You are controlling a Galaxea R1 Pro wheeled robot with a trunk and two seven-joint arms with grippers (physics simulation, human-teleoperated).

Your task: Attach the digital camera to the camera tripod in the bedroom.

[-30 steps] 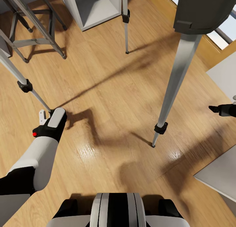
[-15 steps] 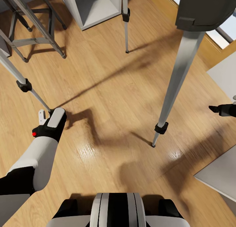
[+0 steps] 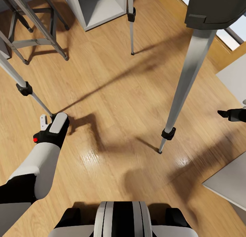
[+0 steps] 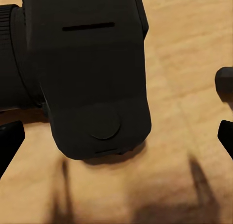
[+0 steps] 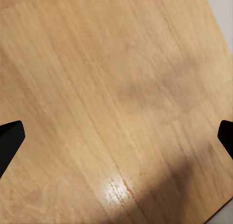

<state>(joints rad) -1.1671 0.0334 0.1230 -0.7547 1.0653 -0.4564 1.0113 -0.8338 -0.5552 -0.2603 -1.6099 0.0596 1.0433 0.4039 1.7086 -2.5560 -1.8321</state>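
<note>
Wooden plank flooring runs under the whole scene, with a grey metal stool at far left. Beyond the left gripper, one silver leg of the camera tripod ends at the floor just beside it. Since a second ago the near tripod leg and its black head have drifted slightly rightward in the head view and the left leg's black joint has crept too, while both arms hold position; this is judged a small camera shift, so no progress on mounting. The digital camera sits directly ahead of the left gripper, fingertips spread wide either side, not touching it. Its long axis lies across the fingers, lens barrel toward one fingertip. The right gripper stands apart over bare floor
</note>
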